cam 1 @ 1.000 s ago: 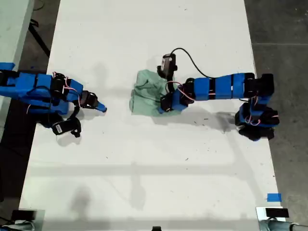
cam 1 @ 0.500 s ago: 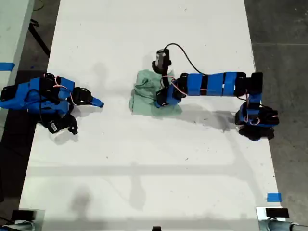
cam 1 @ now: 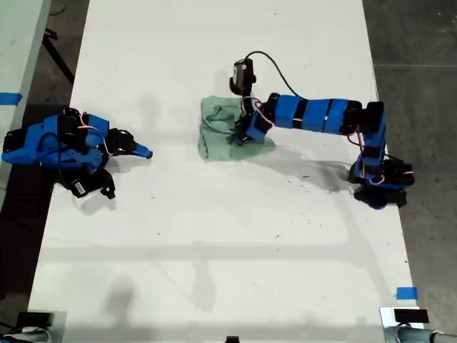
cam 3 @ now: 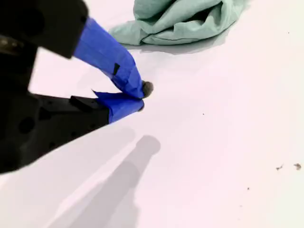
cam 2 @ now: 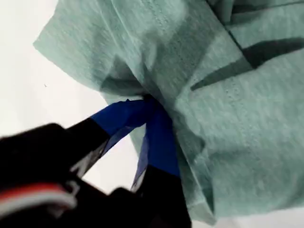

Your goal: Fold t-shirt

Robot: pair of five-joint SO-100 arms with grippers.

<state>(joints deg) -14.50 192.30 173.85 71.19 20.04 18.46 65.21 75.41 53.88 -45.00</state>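
The pale mint-green t-shirt (cam 1: 216, 132) lies bunched in a small heap on the white table (cam 1: 214, 243), a little above the middle of the exterior view. My first gripper (cam 1: 243, 136) reaches in from the exterior view's right and is shut on a fold of the t-shirt (cam 2: 228, 118); in the first wrist view its blue fingertips (cam 2: 151, 105) pinch the cloth. My second gripper (cam 1: 146, 152) rests near the exterior view's left edge, shut on nothing, its tips (cam 3: 140, 97) touching each other. The t-shirt (cam 3: 180, 19) lies well beyond it.
The first arm's base (cam 1: 378, 179) stands by the table's edge at the exterior view's right. A black cable (cam 1: 282, 86) loops above that arm. A strip of blue tape (cam 1: 406, 293) sits at the exterior view's lower right. Dark floor borders both sides.
The first gripper has pulled its fold of cloth up the exterior view, and the heap has become narrower and more compact. The second arm drew back toward the exterior view's left, then held still.
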